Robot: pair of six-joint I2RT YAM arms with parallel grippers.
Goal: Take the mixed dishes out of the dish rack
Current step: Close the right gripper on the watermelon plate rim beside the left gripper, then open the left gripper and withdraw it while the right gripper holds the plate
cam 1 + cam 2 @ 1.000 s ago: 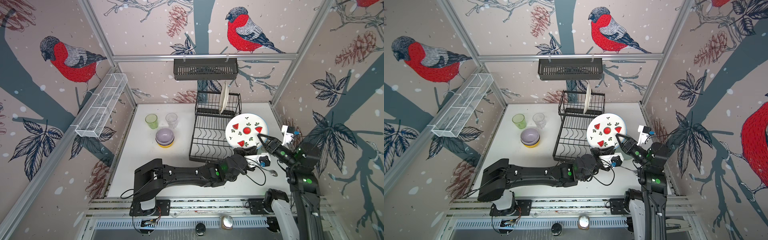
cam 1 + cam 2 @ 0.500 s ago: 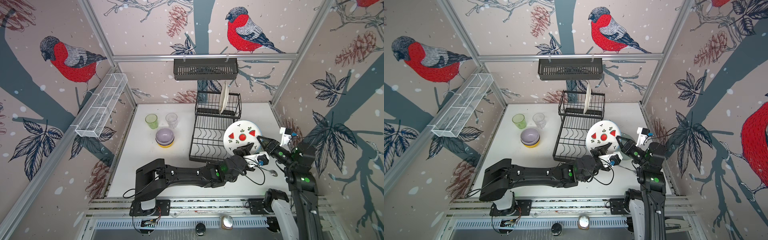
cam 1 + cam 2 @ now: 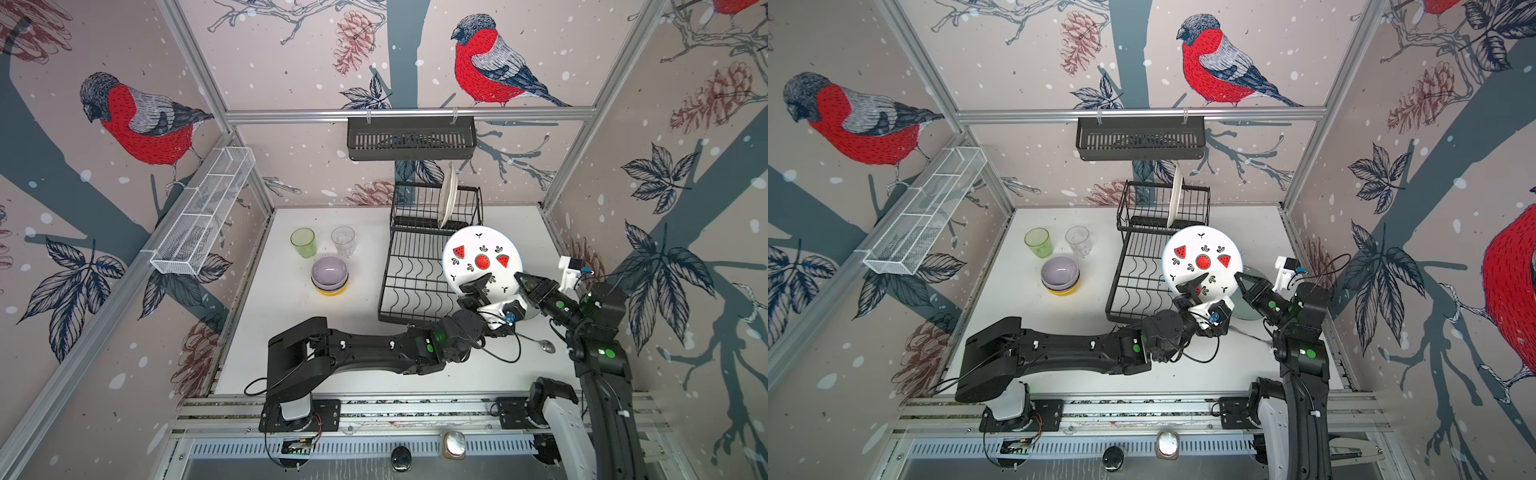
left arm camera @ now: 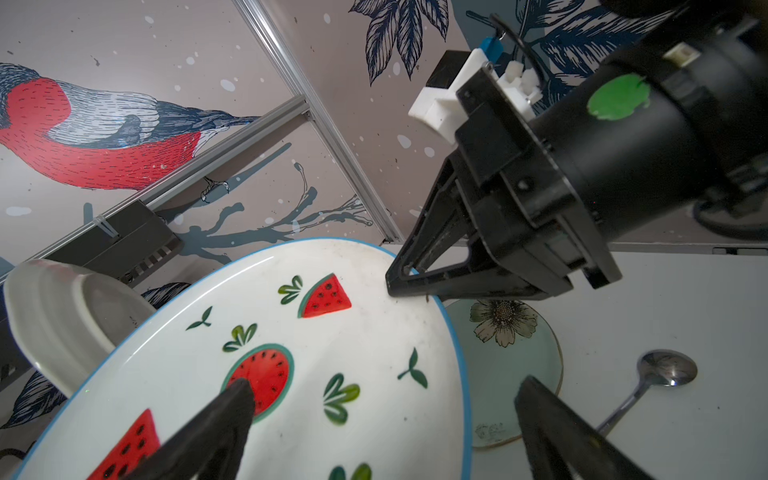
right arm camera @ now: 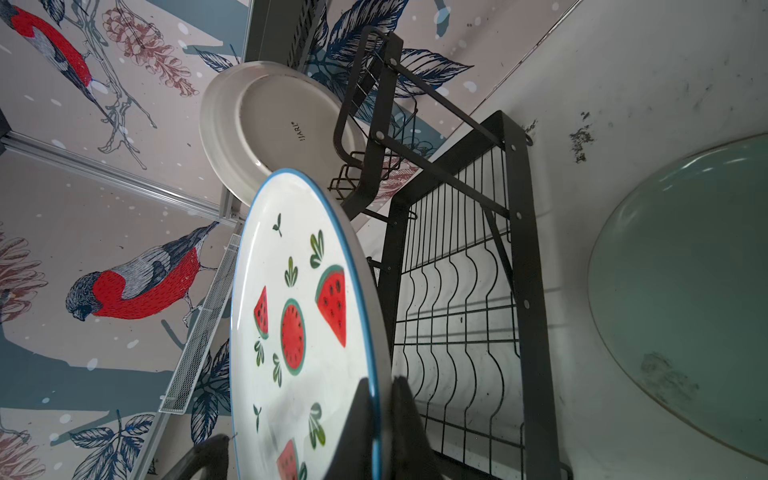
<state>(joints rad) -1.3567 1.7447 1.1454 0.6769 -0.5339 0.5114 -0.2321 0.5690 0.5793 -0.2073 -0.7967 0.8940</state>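
The patterned white plate (image 3: 482, 257) (image 3: 1202, 259) with watermelon print hangs tilted over the right side of the black dish rack (image 3: 411, 282). My right gripper (image 3: 519, 279) (image 5: 380, 386) is shut on its blue rim. My left gripper (image 3: 492, 291) (image 4: 386, 388) stands open at the plate's near edge, one finger over its face. A plain white plate (image 3: 448, 195) stands upright in the rack's raised tier. A pale green plate (image 4: 511, 365) (image 3: 1246, 307) lies on the table under the held plate. Left of the rack are a lilac bowl (image 3: 329, 270) stacked on a yellow one, a green glass (image 3: 303, 242) and a clear glass (image 3: 343, 240).
A metal spoon (image 3: 544, 345) lies on the table beside the pale green plate, near my right arm. A dark slatted shelf basket (image 3: 411, 137) hangs on the back wall above the rack. A white mesh trough (image 3: 203, 216) runs along the left wall.
My left gripper has opened and let go of the patterned plate. My right gripper has shut on the plate's rim and now carries it alone.
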